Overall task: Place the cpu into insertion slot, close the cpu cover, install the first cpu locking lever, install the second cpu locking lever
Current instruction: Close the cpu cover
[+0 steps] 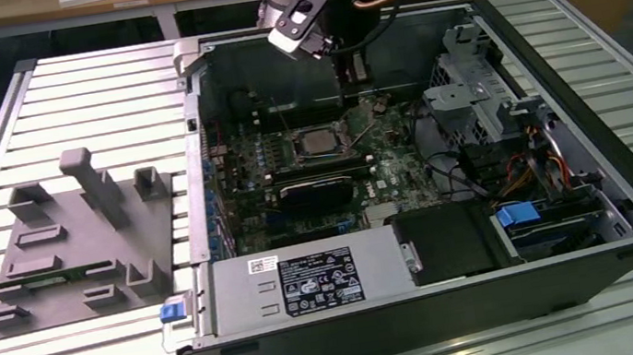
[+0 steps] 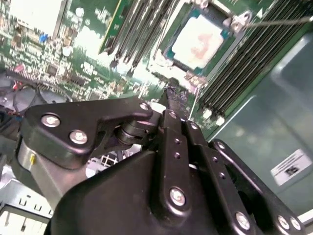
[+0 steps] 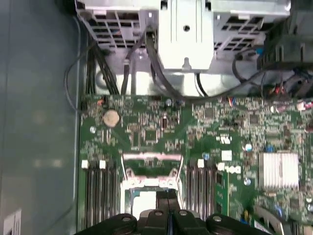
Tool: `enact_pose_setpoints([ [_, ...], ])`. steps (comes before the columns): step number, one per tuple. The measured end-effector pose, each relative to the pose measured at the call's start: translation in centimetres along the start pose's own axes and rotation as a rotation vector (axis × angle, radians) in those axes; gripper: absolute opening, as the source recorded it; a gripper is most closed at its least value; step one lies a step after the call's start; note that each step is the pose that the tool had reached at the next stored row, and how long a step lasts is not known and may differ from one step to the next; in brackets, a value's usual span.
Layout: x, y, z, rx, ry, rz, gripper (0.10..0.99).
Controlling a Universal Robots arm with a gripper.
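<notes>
My tool (image 2: 172, 98) hovers close beside the insertion slot (image 2: 234, 22), fingers closed together and gripping nothing. The cpu (image 2: 198, 41) seems to lie flat inside this slot, though I see its edges poorly.

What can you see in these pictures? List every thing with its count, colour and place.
table: one, silvery slats, under everything
case: one, black, open, on the table
jig: one, grey, exterior view's left of the case
board: one, green, inside the case
cpu: one, pale, seated mid-board
card: one, black, on the board near the cpu
power supply: one, silvery, case's near edge
gripper: one, black, shut, above the board by the cpu
</notes>
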State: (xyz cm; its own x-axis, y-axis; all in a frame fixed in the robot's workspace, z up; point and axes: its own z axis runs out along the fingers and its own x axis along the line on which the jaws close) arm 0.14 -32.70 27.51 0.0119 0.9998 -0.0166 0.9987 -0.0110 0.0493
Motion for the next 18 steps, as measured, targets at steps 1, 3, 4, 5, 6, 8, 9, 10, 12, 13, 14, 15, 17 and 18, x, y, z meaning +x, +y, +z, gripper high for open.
enact_pose_setpoints([
  [1, 0.03, 0.20, 0.06, 0.000, 0.0000, 0.000, 0.106],
  [3, 0.07, 0.58, 0.21, 0.000, -0.0001, 0.000, 0.106],
  [4, 0.10, 0.86, 0.29, 0.001, -0.0001, 0.000, 0.106],
  [5, 0.15, 1.16, 0.40, 0.002, -0.0001, 0.000, 0.106],
  [6, 0.20, 1.42, 0.52, 0.002, 0.0001, 0.000, 0.106],
  [8, 0.35, 1.94, 0.75, 0.006, 0.0000, 0.000, 0.106],
  [9, 0.42, 2.06, 0.85, 0.008, -0.0001, 0.000, 0.106],
  [10, 0.46, 2.15, 0.93, 0.010, -0.0001, 0.000, 0.106],
  [12, 0.52, 2.56, 1.01, 0.011, -0.0001, 0.000, 0.106],
  [13, 0.56, 2.67, 1.05, 0.012, -0.0003, 0.000, 0.106],
  [14, 0.62, 2.77, 1.10, 0.012, -0.0001, 0.000, 0.106],
  [15, 0.66, 2.88, 1.15, 0.013, 0.0001, 0.000, 0.106],
  [17, 0.77, 3.14, 1.27, 0.014, -0.0001, 0.000, 0.106],
  [18, 0.82, 3.26, 1.33, 0.014, -0.0001, 0.000, 0.106],
])
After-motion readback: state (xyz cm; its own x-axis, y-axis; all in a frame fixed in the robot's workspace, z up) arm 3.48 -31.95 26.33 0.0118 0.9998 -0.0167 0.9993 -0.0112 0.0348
